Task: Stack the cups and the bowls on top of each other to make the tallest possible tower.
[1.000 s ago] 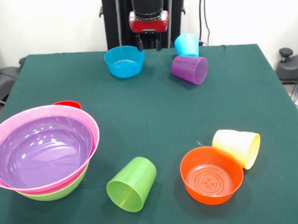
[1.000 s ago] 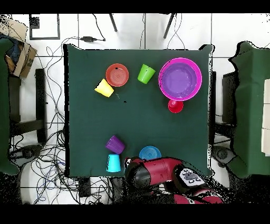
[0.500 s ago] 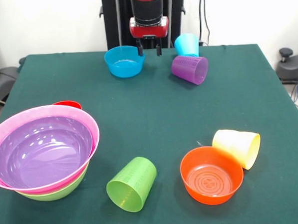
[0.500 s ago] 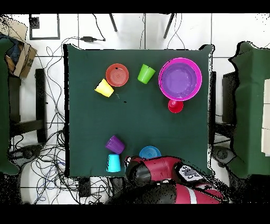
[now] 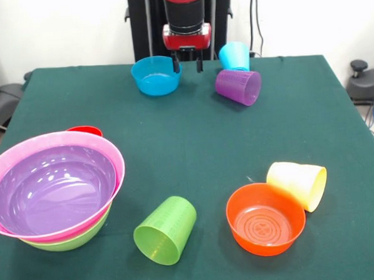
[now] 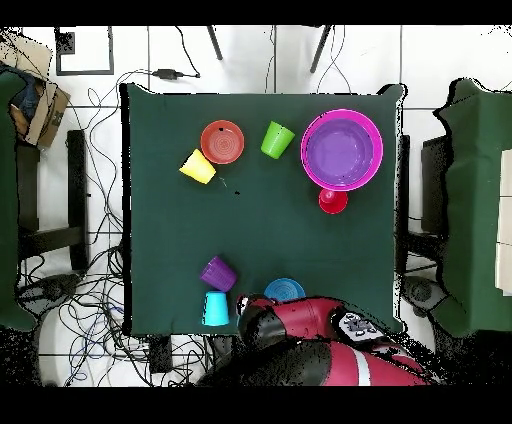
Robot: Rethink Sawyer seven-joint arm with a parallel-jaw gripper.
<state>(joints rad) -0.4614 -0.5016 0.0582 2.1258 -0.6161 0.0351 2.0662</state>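
The tower [image 5: 55, 191] [image 6: 342, 150] is a purple bowl nested in a pink bowl [image 5: 109, 150] over a lime green bowl [image 5: 70, 241], at the front view's left. The small blue bowl [image 5: 156, 76] [image 6: 284, 290] stands upright at the far edge. My gripper [image 5: 187, 63] is open and empty, hanging just right of the blue bowl's rim. The light blue cup [image 5: 234, 55] [image 6: 215, 308] and purple cup [image 5: 239, 86] [image 6: 217, 273] lie on their sides nearby. The orange bowl [image 5: 265, 218] [image 6: 222, 141] is upright beside the tipped pale yellow cup [image 5: 298, 184] [image 6: 197, 166]. The lime green cup [image 5: 166, 230] [image 6: 277, 139] lies tipped.
A small red piece [image 5: 85, 130] [image 6: 333, 201] sits behind the tower. The green table [image 5: 187, 146] ends close behind the blue bowl, with the black pedestal [image 5: 149, 23] beyond. Chairs and cables surround the table in the overhead view.
The gripper has dropped a little over the far edge beside the blue bowl. The cups and bowls have not moved.
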